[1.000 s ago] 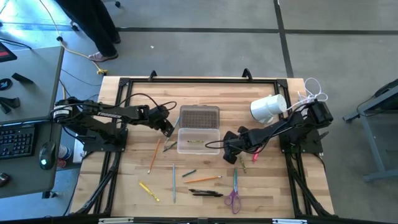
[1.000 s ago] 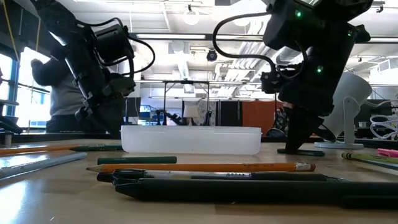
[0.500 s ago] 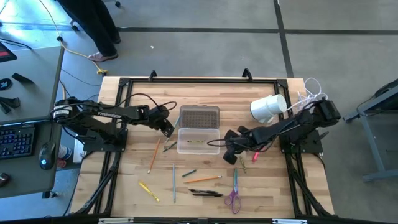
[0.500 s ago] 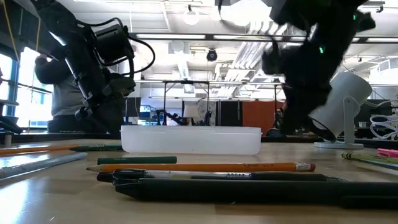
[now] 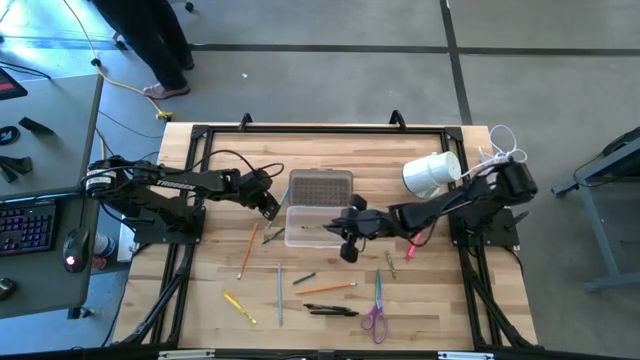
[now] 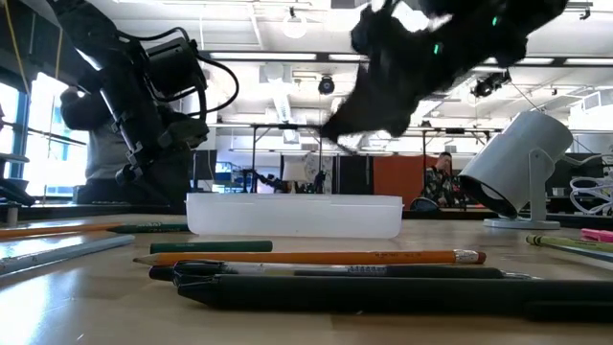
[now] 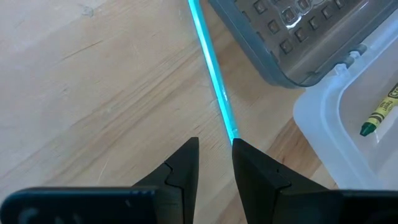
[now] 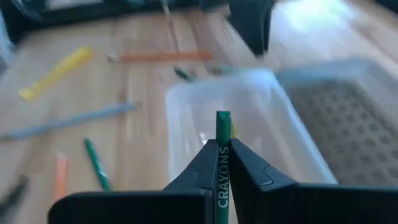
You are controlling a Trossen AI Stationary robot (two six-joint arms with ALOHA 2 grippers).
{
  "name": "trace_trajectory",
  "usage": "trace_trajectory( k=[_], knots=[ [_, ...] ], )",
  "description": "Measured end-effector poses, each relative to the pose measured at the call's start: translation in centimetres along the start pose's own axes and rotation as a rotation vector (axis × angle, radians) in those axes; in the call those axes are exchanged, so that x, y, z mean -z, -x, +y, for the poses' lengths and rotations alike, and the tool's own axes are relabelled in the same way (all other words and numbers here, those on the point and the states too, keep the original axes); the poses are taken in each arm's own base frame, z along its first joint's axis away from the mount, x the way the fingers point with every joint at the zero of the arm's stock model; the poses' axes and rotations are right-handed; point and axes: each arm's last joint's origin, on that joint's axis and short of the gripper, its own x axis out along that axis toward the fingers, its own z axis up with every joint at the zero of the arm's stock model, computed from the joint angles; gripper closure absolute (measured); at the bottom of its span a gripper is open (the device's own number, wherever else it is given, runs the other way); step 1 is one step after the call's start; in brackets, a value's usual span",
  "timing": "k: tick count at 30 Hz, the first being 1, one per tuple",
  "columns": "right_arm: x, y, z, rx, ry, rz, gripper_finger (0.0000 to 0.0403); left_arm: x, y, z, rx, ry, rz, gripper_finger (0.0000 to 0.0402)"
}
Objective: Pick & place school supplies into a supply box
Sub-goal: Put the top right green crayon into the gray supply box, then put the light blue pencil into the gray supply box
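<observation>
- Crayon (image 8: 222,163), green, lettered "CRAYONS", clamped upright between the fingers of the right gripper (image 8: 222,152), tip sticking out past the fingertips
- Right gripper (image 5: 349,226) hanging at the right end of the supply box (image 5: 318,226), raised above the table (image 5: 440,300) in the low view, seen there only as a dark blur
- Supply box: clear tray in the middle of the table, with its textured grey lid (image 5: 320,187) lying open flat on the far side; one green crayon (image 7: 380,111) lying inside the tray
- Left gripper (image 5: 268,207) low beside the left end of the box, fingers (image 7: 180,169) slightly apart with nothing between them
- Turquoise pencil (image 7: 214,79) lying on the wood just off one left fingertip, running past the corner of the lid
- Remaining supplies spread on the near half of the table: orange pencil (image 5: 246,250), yellow pencil (image 5: 239,307), grey-blue pencil (image 5: 280,293), another orange pencil (image 5: 328,288), black pens (image 5: 330,311), purple-handled scissors (image 5: 375,312)
- White cylindrical object (image 5: 431,173) standing near the right back corner, well apart from the box
</observation>
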Motion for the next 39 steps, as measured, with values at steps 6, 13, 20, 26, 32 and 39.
trace_trajectory(
  k=[6, 13, 20, 26, 32, 39],
  knots=[
    [2.8, -2.8, -1.7, 0.051, -0.047, 0.132, 0.0392, 0.0, 0.0, 0.0, 0.000, 0.000, 0.000, 0.0268],
    [3.2, -3.4, -2.4, 0.052, -0.060, 0.144, 0.0360, -0.1, 0.0, 0.0, -0.002, 0.000, -0.011, 0.0268],
    [2.9, -3.2, -2.2, -0.006, -0.062, 0.147, 0.0304, -0.8, 0.1, -0.7, 0.081, 0.006, -0.076, 0.0268],
    [2.0, -2.3, -1.6, -0.144, -0.086, 0.149, 0.0285, -1.2, 0.2, -1.2, 0.175, -0.001, -0.083, 0.0268],
    [1.6, -1.6, -0.4, -0.201, -0.083, 0.130, 0.0286, -1.0, 0.1, -1.1, 0.157, 0.009, -0.066, 0.0268],
    [1.8, -1.4, 0.6, -0.223, -0.068, 0.131, 0.0285, 0.2, 0.0, -0.2, 0.070, -0.005, 0.060, 0.0268]
  ],
)
